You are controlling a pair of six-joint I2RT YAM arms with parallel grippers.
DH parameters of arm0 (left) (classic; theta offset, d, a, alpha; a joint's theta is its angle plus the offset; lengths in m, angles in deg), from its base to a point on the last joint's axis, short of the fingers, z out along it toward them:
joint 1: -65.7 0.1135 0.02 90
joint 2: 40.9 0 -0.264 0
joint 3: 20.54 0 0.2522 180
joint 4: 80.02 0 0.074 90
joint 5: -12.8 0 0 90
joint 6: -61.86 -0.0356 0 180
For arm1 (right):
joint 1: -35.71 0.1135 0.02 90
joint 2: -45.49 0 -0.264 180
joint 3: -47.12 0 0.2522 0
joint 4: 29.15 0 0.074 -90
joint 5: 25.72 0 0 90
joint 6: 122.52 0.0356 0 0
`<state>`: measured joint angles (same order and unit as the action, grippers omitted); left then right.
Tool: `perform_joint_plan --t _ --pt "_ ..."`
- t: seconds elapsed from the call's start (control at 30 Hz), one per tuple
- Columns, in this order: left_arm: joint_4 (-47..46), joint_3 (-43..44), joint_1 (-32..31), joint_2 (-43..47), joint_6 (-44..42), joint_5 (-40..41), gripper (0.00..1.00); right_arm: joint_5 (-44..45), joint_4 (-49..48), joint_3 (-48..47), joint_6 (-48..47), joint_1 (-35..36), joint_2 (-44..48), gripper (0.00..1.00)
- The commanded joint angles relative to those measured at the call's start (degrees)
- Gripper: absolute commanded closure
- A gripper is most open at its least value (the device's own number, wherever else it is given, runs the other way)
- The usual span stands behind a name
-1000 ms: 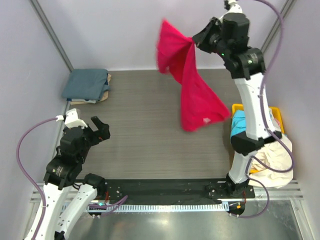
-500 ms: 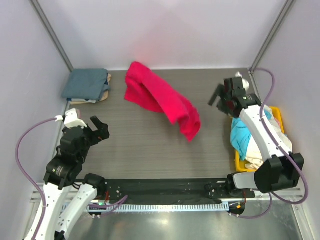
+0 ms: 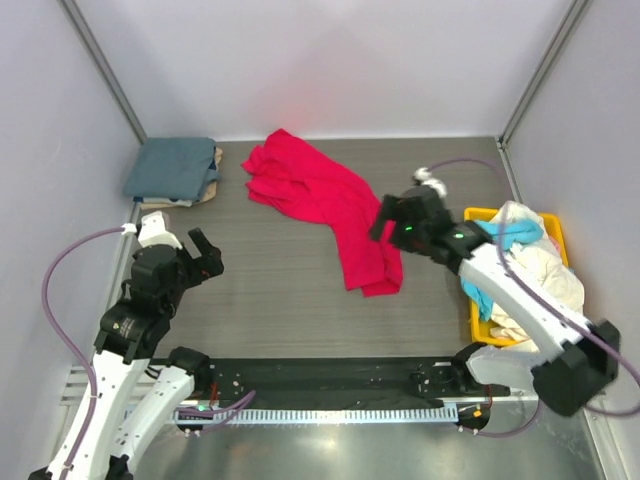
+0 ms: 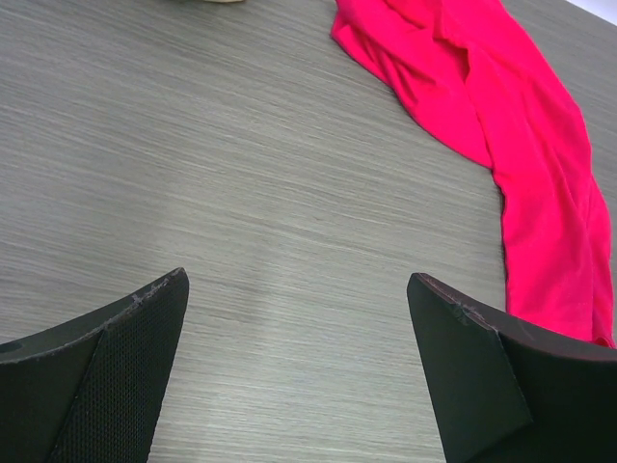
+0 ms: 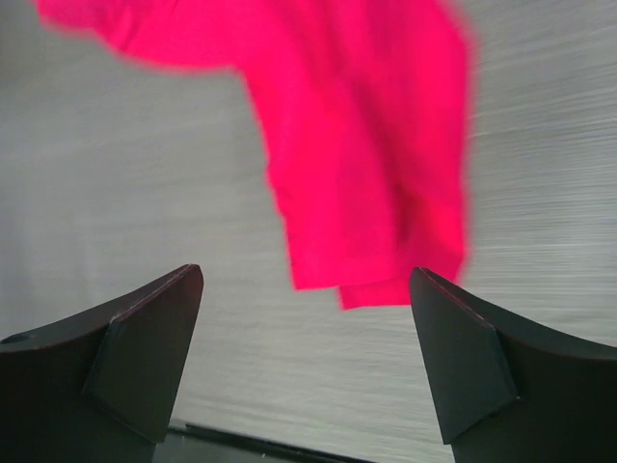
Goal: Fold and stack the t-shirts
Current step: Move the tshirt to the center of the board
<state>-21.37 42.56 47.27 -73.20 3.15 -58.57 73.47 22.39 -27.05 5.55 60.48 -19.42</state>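
Red-pink t-shirt (image 3: pixel 318 195) is lying loose on the bench (image 3: pixel 270 290), stretching as a long rumpled strip from the far middle toward the right claw (image 3: pixel 384 222). Folds are hiding its collar and sleeves, so the outline is hard to read. The right wrist view is blurring the cloth (image 5: pixel 366 145) into a soft smear; the left wrist view is cutting it (image 4: pixel 501 125) off at the top edge.

Right claw (image 5: pixel 307 272) is hanging over the shirt's near end, fingers spread wide, gripping nothing. Left claw (image 3: pixel 190 255) is also standing wide apart and empty (image 4: pixel 297 280), over bare grey wood-grain, well apart from the shirt.

Blue-grey shirt (image 3: pixel 172 167) is sitting folded flat in the far left corner, with only an edge of the tan shirt (image 3: pixel 208 190) peeking from under it.

Yellow bin (image 3: pixel 475 213), hard plastic, is mostly hidden: cyan shirt (image 3: pixel 510 233) and cream shirt (image 3: pixel 545 270) are heaping over it, and the right arm is crossing in front.
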Motion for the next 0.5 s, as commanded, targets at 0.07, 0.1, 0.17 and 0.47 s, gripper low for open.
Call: perform_joint_plan --t 0.07,0.1,0.17,0.47 --pt "0.12 0.76 -0.2 0.39 0.09 0.61 0.04 2.41 -8.07 0.39 5.71 14.84 -16.34 0.1" --pt "0.12 0.76 -0.11 0.48 0.09 0.7 0.04 3.02 -8.33 -0.58 5.44 16.26 -18.74 0.11" --pt "0.2 0.76 -0.2 0.56 0.09 0.7 0.04 3.99 -7.2 -4.09 4.83 17.76 -23.58 0.14" --pt "0.29 0.67 -0.11 2.06 0.26 1.67 0.04 4.96 -5.18 -10.61 1.67 20.13 -38.27 0.26"
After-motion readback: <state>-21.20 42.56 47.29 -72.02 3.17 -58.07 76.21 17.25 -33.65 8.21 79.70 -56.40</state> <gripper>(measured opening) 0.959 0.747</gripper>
